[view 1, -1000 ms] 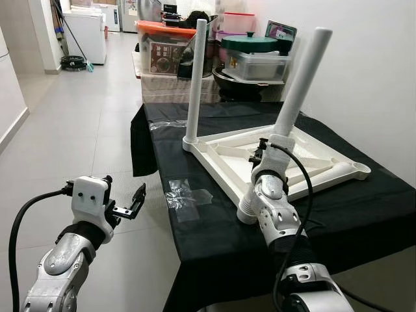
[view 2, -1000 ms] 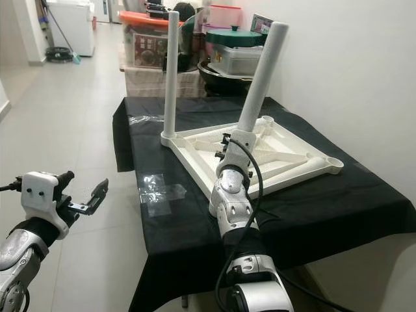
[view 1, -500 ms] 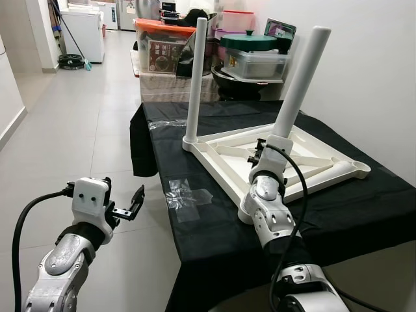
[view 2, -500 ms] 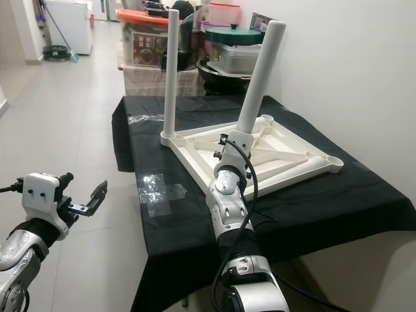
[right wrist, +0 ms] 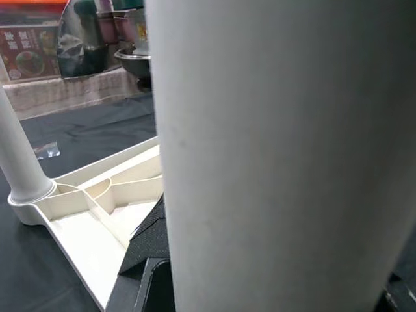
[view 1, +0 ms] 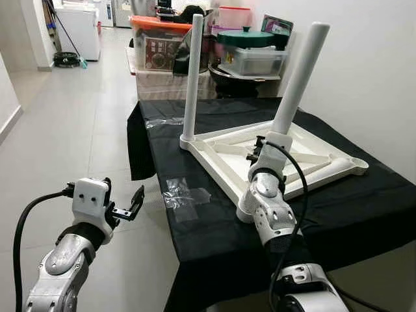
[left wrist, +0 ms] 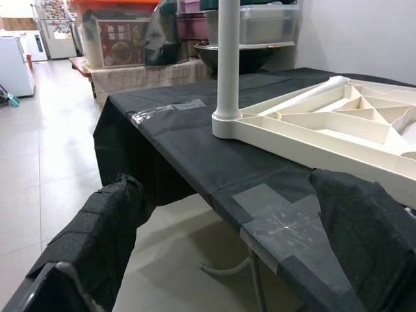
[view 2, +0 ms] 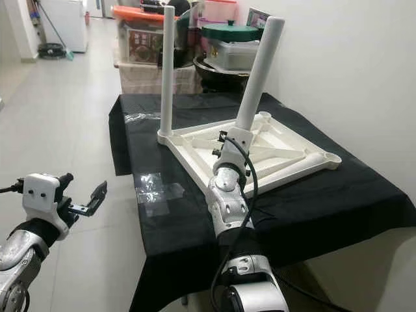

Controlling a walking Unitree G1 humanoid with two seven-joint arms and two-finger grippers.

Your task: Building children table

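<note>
A white children's table top [view 1: 224,138] lies upside down on a black-clothed table [view 1: 364,208]. One white leg [view 1: 191,78] stands upright in its far left corner. A second white leg [view 1: 299,71] leans to the right above the near corner. My right gripper [view 1: 263,146] is shut on the lower end of this leg [right wrist: 273,156], with one black finger [right wrist: 146,250] beside it. My left gripper [view 1: 133,205] hangs open over the floor to the left of the table. Its fingers [left wrist: 97,227] are spread wide with nothing between them.
Clear tape patches [view 1: 185,195] lie on the cloth near the left front edge. Storage boxes [view 1: 159,45] and a green-lidded pot [view 1: 253,39] crowd the far end. A white wall [view 1: 377,78] runs along the right. Tiled floor [view 1: 78,130] stretches to the left.
The whole view has drifted slightly. My right gripper keeps its hold on the leaning leg, and my left arm stays where it was.
</note>
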